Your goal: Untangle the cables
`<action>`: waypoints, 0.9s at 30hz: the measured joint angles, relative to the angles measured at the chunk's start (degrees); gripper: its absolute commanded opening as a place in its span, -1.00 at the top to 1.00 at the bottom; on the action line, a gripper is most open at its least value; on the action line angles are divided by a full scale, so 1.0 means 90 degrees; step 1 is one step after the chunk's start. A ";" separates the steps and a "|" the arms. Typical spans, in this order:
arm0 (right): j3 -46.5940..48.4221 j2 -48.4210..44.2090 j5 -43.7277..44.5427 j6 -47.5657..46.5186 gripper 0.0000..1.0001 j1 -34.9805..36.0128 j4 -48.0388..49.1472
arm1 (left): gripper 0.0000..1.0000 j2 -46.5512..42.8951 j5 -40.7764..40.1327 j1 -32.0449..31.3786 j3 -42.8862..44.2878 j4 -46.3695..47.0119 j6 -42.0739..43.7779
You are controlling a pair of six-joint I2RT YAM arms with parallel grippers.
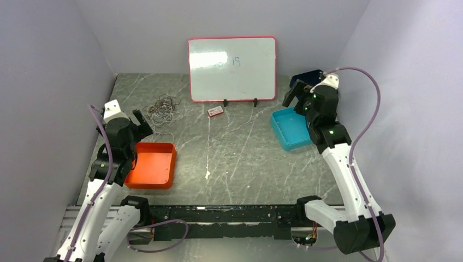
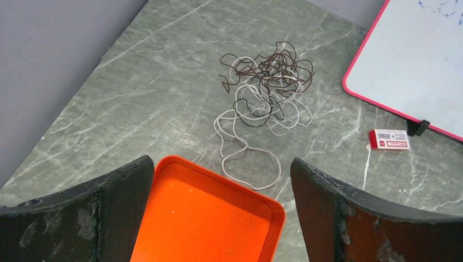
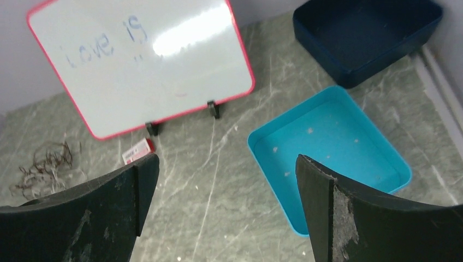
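Observation:
The cables (image 1: 164, 107) lie in one tangled heap of thin dark and white loops on the grey marble table, at the far left. In the left wrist view the cables (image 2: 267, 87) show a long white loop trailing toward the orange tray. My left gripper (image 1: 143, 124) hangs open above the tray's far edge, just short of the heap, and its jaws (image 2: 221, 166) hold nothing. My right gripper (image 1: 295, 97) is open too, above the light blue tray at the far right, well away from the cables (image 3: 46, 166). Nothing sits between its fingers (image 3: 226, 161).
An orange tray (image 1: 150, 164) lies near the left arm and a light blue tray (image 1: 289, 128) near the right. A dark blue bin (image 1: 306, 79) stands behind it. A red-framed whiteboard (image 1: 232, 68) stands at the back, a small red box (image 1: 215, 111) before it.

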 measured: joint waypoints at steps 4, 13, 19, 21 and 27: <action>0.0002 0.0454 -0.0136 0.0032 -0.99 0.0452 -0.0204 | -0.99 -0.0005 0.0034 0.0061 0.0029 0.0012 0.0022; 0.0073 0.1756 -0.0398 0.0517 -1.00 0.3252 -0.0058 | -0.99 -0.0177 -0.0024 0.0151 0.0124 0.0010 -0.0029; 0.0192 0.3024 -0.0559 0.1049 -1.00 0.4918 0.0614 | -0.99 -0.0352 -0.0270 0.0199 0.0126 -0.0012 -0.0172; 0.0413 0.3570 -0.0600 0.1234 -1.00 0.5323 0.0831 | -0.99 -0.0408 -0.0296 0.0214 0.0126 -0.0012 -0.0194; 0.1627 0.5156 -0.0646 0.1518 -1.00 0.6040 0.1171 | -0.99 -0.0483 -0.0328 0.0299 0.0126 -0.0010 -0.0250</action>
